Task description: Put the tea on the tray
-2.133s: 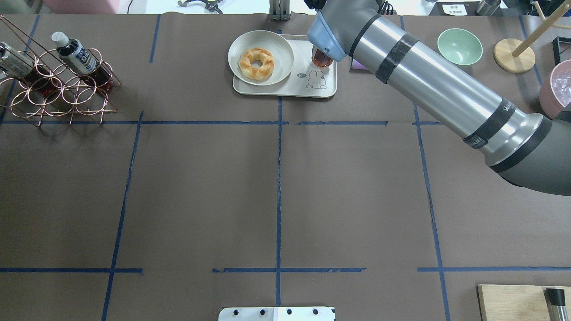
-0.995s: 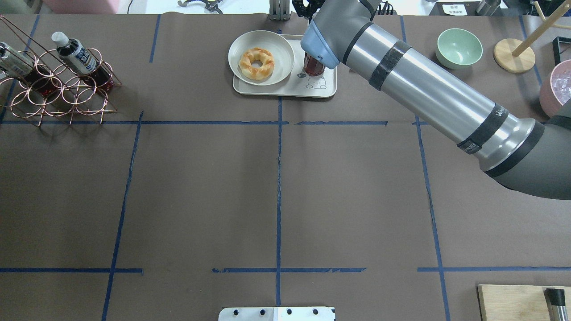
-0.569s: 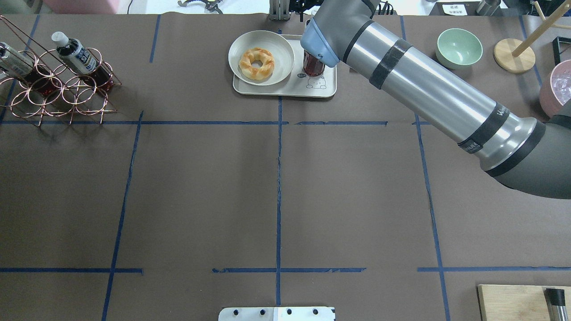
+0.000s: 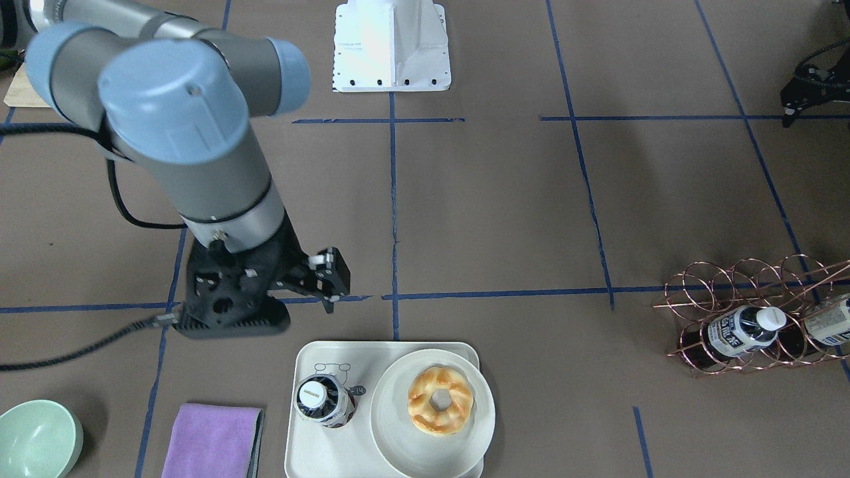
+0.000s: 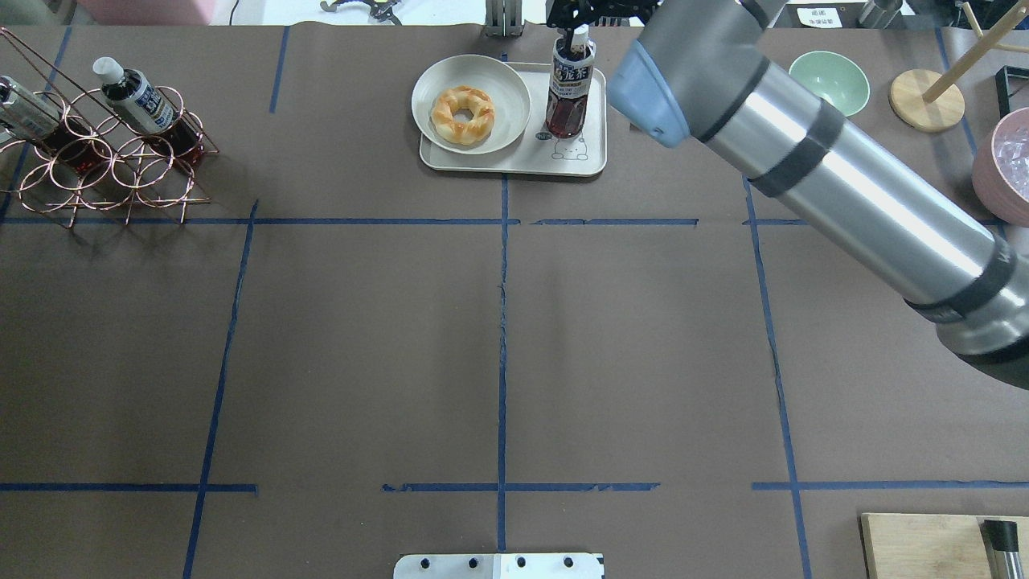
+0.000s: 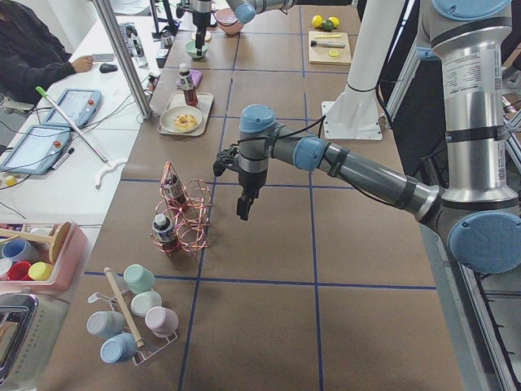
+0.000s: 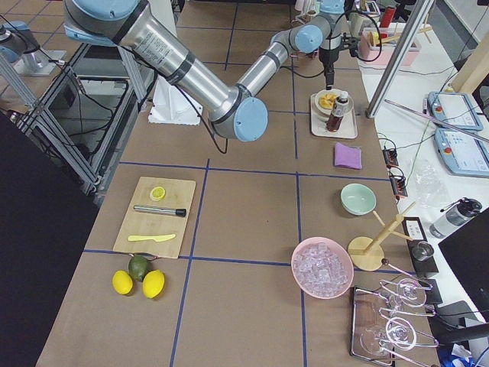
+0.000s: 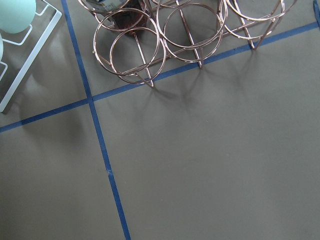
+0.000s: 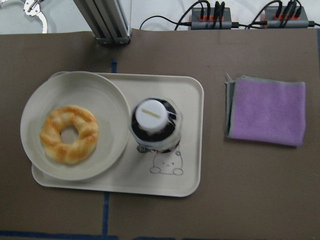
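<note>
The tea stands upright on its own on the right half of the cream tray, just behind the drawn bear. It also shows in the front view and, from above, in the right wrist view on the tray. My right gripper is open and empty, lifted above the bottle's white cap and not touching it. My left gripper hangs over the table beside the copper wire rack; it is open.
A round plate with a doughnut fills the tray's left half. The copper rack holds two more bottles. A purple cloth, mint bowl, wooden stand and pink ice bowl lie to the right.
My right gripper has let go of the tea and risen, and the arm has swung to the right. The bottle now stands uncovered on the tray.
</note>
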### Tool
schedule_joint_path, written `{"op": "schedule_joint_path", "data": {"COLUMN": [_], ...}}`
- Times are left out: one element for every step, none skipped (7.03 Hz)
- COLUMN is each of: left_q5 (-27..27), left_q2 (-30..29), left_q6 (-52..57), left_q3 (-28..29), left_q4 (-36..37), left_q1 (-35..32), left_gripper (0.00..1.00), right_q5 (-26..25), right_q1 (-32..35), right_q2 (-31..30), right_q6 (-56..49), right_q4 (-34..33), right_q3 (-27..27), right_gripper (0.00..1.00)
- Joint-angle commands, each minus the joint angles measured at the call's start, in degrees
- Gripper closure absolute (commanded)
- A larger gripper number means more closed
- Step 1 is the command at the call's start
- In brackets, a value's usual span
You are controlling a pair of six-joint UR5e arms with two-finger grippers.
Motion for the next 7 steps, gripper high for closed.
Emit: {"op": "schedule_joint_path", "data": {"left_q5": [-5.90,-8.82,-9.29,-10.16,-12.52,-12.63,-12.80], "left_q2": [0.13,0.13,0.04,0.04,0.04,-0.04,-0.04], "left_q6": [0.49,5.54,9.77,12.42,12.97,12.98,12.98], "left_q3": [6.21,10.52,15.18,19.49,21.88,22.08,21.91], "left_q4": [0.04,0.04,0.56,0.39,0.13,0.04,0.04], "left_q1": [-7.00,-10.87,-15.35,-16.35,-16.36,-16.36,-16.36], "left_gripper": [0.00,0.00,0.00,0.00,0.00,0.00,0.00], "right_q5": [0.26,0.35,1.13,4.44,7.43,8.51,12.70], "right_q1": [1.72,2.87,4.36,7.33,10.50,13.83,18.48], "right_q2": [-16.26,-21.10,-25.59,-28.94,-32.28,-35.97,-38.79], "right_q6": [-5.13,-9.17,-13.13,-17.78,-21.13,-29.17,-36.30], "right_q4": [-6.27,-8.29,-8.92,-8.75,-8.40,-8.40,-8.40], "right_q3": [22.73,27.93,31.21,31.76,31.59,31.33,29.15], "right_gripper": [0.00,0.00,0.00,0.00,0.00,0.00,0.00]}}
